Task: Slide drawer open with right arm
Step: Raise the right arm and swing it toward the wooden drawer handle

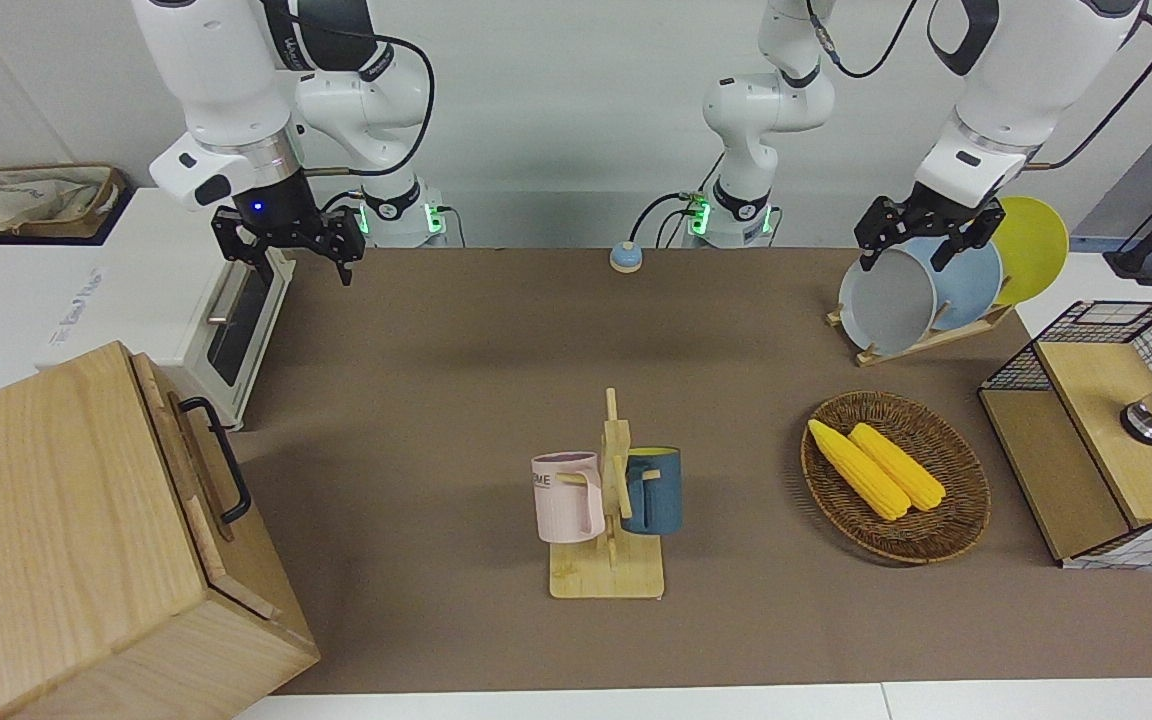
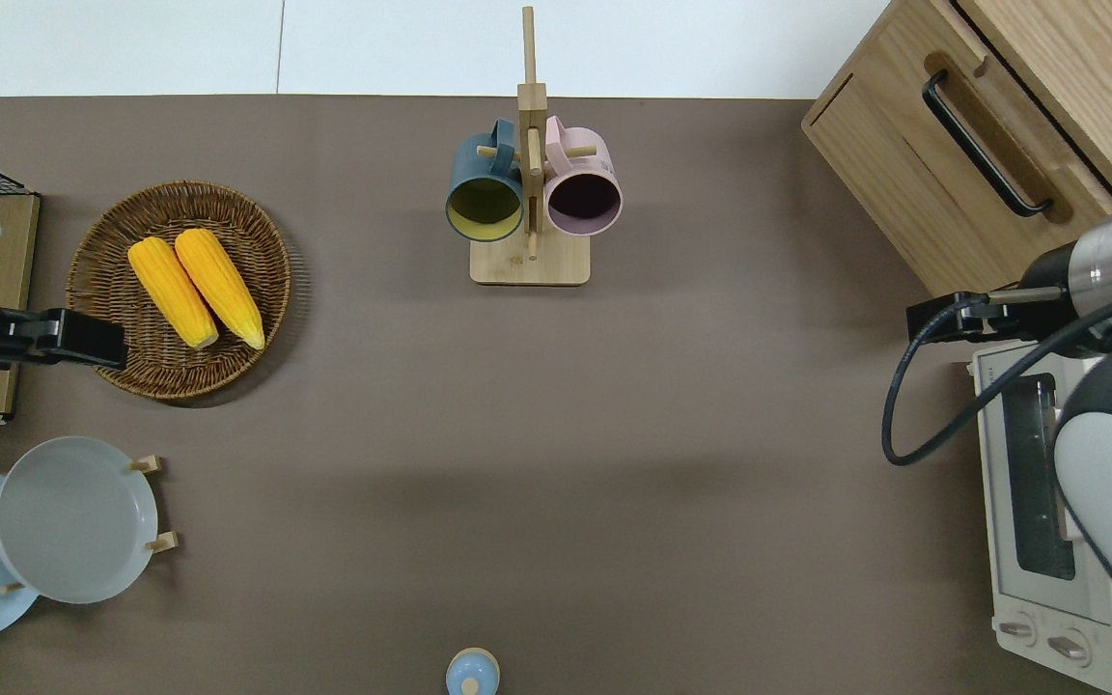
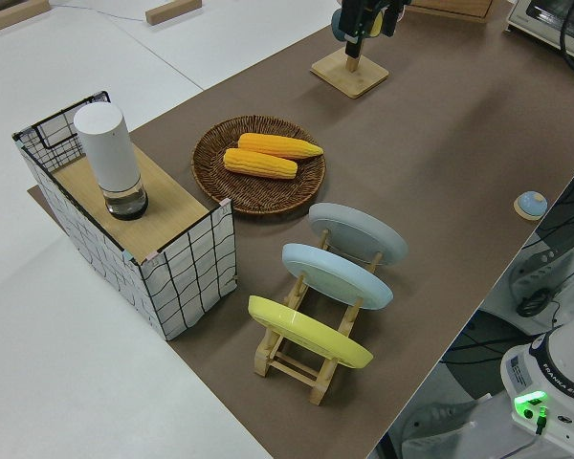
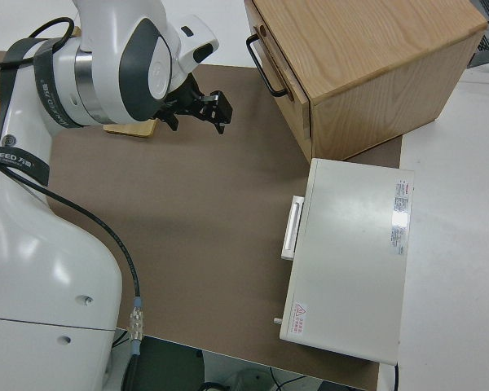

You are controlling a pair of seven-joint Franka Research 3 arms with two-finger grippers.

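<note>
At the right arm's end of the table, the drawer point(image 1: 198, 470) sits closed in the top of the light-wood cabinet point(image 2: 1019, 116), its black bar handle point(image 2: 986, 145) untouched. The right gripper point(image 1: 288, 248) hangs in the air with fingers spread and empty, over the brown mat point(image 2: 556, 434) just off the corner of the white toaster oven point(image 2: 1048, 512), well apart from the handle. The toaster oven stands just beside the cabinet, nearer to the robots. Mid-table, a wooden mug rack point(image 1: 608, 520) carries a pink mug point(image 1: 568, 497) and a blue mug point(image 1: 652, 490). Toward the left arm's end lie a wicker basket point(image 1: 946, 535) with two corn cobs point(image 1: 876, 468), a plate rack point(image 3: 311, 330) and a wire-grid box point(image 1: 1106, 440). The left arm is parked; its gripper point(image 1: 921, 238) appears open, though the view is small.
</note>
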